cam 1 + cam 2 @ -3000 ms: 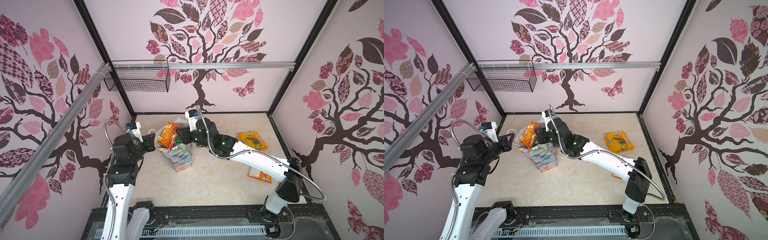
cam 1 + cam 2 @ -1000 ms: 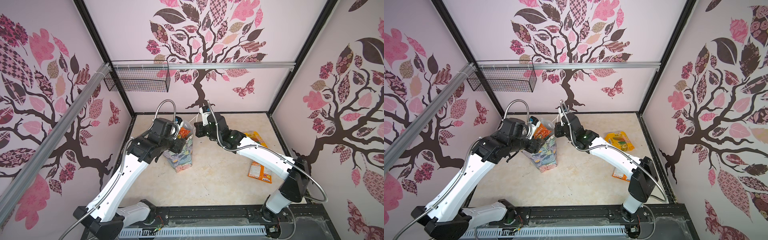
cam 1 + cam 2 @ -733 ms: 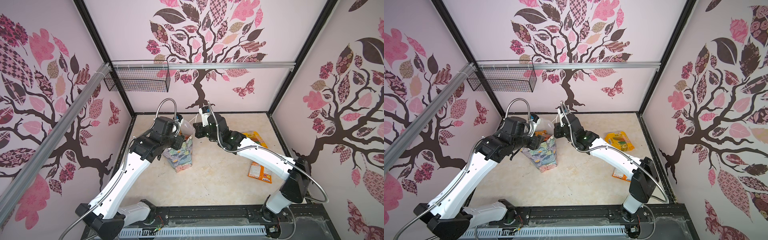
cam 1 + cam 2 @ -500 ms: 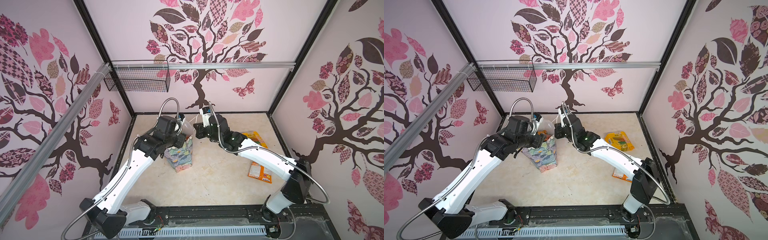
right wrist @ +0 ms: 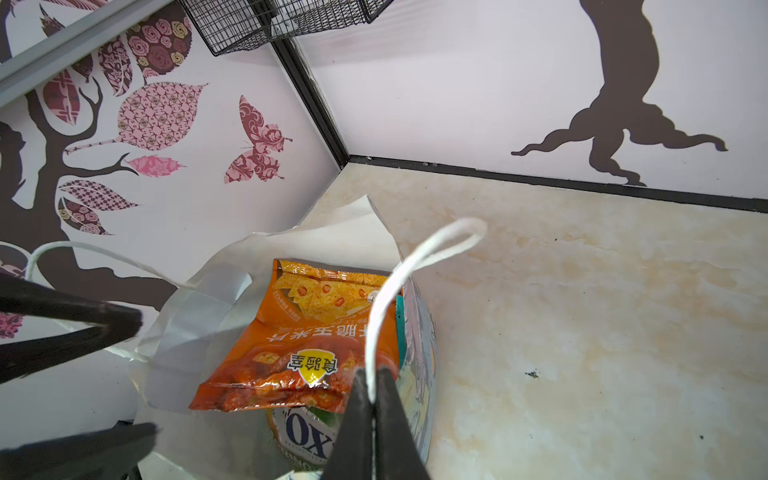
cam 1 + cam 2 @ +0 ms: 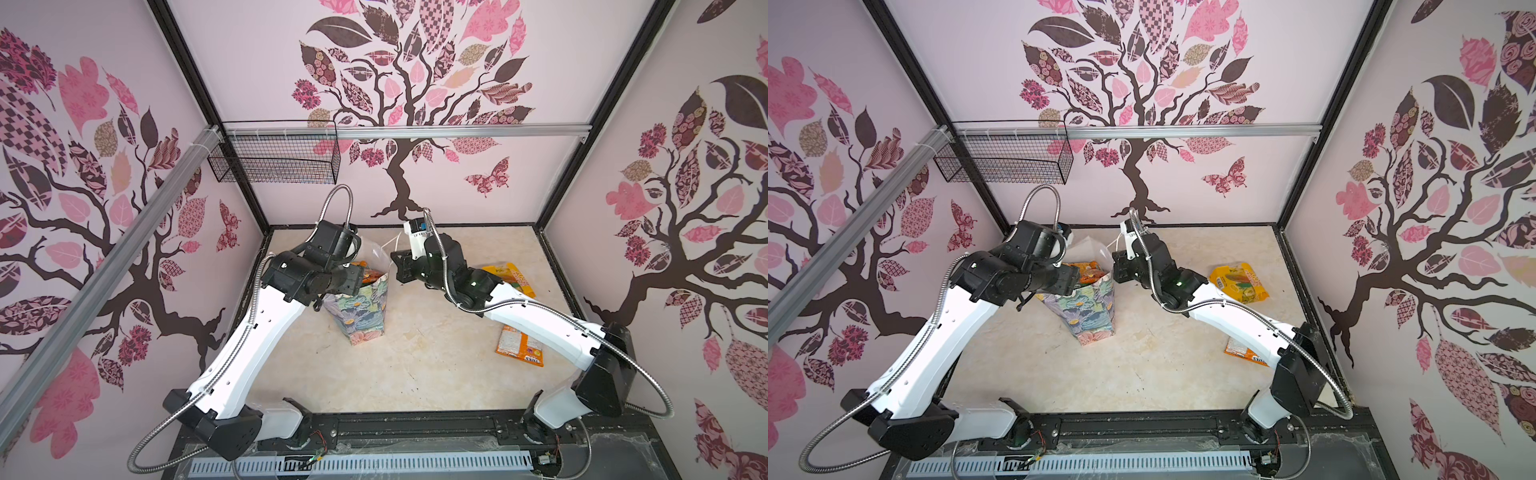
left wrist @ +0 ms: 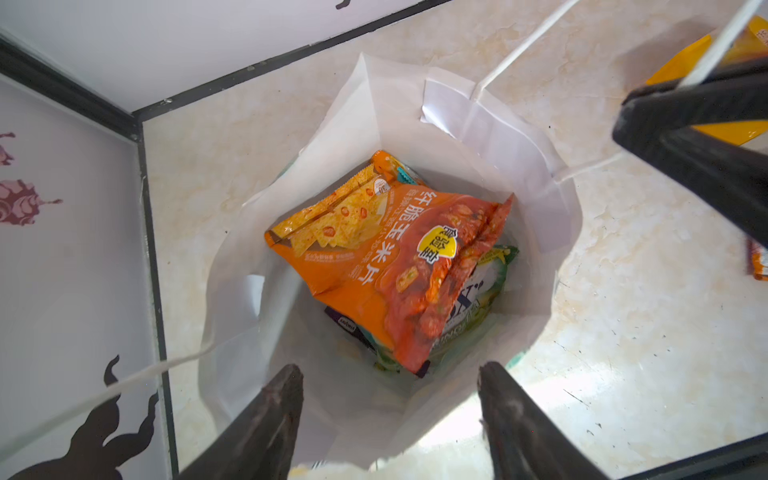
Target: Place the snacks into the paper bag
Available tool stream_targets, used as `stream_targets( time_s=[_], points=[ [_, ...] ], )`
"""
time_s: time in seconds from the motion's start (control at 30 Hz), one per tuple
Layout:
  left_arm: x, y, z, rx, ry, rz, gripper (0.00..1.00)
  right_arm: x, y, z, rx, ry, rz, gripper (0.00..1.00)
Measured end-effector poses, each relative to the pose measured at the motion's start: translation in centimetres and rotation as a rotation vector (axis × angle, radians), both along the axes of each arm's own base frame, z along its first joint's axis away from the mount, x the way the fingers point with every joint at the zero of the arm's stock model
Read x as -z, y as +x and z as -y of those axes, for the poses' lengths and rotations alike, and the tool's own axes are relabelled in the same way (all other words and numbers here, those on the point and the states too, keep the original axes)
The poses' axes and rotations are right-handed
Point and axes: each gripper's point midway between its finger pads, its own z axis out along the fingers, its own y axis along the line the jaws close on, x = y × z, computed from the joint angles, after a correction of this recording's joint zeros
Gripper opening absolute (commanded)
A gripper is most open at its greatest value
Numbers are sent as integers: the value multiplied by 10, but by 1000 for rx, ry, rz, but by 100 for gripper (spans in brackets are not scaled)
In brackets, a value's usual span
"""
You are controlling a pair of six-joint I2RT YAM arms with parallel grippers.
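The enclosure walls (image 6: 266, 54) were pale pink, printed with dark-brown tree decals (image 6: 400, 183) bearing patterned pink and maroon leaves, plus a butterfly (image 6: 487, 179) on the back panel. Black frame posts (image 6: 181, 62) marked the corners; an aluminium rail (image 6: 457, 132) crossed the back wall, with a black wire basket (image 6: 274, 160) hung near the left corner. The floor (image 6: 415, 365) was cream, marble-patterned, evenly lit, with small dark scuffs.
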Motion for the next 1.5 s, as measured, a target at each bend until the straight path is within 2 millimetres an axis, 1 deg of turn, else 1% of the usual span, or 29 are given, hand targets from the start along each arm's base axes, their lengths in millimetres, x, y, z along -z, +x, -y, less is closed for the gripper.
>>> stream_targets(
  time_s=[0.1, 0.2, 0.3, 0.4, 0.5, 0.6, 0.77, 0.8, 0.87, 0.93, 1.07, 1.13, 1.3, 1.5],
  points=[
    [1, -4, -3, -14, 5, -23, 71, 0, 0, 0, -2, 1, 0, 0],
    [14, -4, -3, -21, 31, -76, 70, 1, 0, 0, -3, 2, 0, 0],
    [27, 1, 2, -18, 49, -119, 68, 1, -1, 0, -3, 3, 1, 0],
    [38, 7, 6, -13, 60, -151, 59, 2, -3, 2, -3, 3, 2, 0],
    [44, 12, 10, -10, 41, -168, 54, 3, -4, 3, -3, 2, 4, 0],
    [49, 18, 12, -13, -2, -179, 47, 3, -4, 4, -3, 4, 7, 0],
    [64, 30, 15, -16, -32, -219, 38, 3, -5, 4, -4, 6, 9, 0],
    [67, 32, 17, -15, -35, -225, 34, 4, -5, 5, -3, 6, 9, 0],
    [71, 37, 19, -14, -40, -231, 20, 4, -6, 6, -3, 6, 10, 0],
    [72, 41, 20, -18, -47, -227, 0, 3, -6, 6, -2, 8, 12, 0],
    [70, 47, 17, -28, -63, -214, 0, 2, -7, 8, -2, 10, 14, 0],
    [66, 52, 17, -32, -74, -198, 0, 3, -8, 8, -2, 9, 13, 0],
    [36, 66, 24, -21, -129, -107, 0, 3, -8, 8, 0, 9, 14, 0],
    [0, 74, 26, -14, -156, -24, 0, 1, -8, 9, 0, 11, 16, 0]
  ],
)
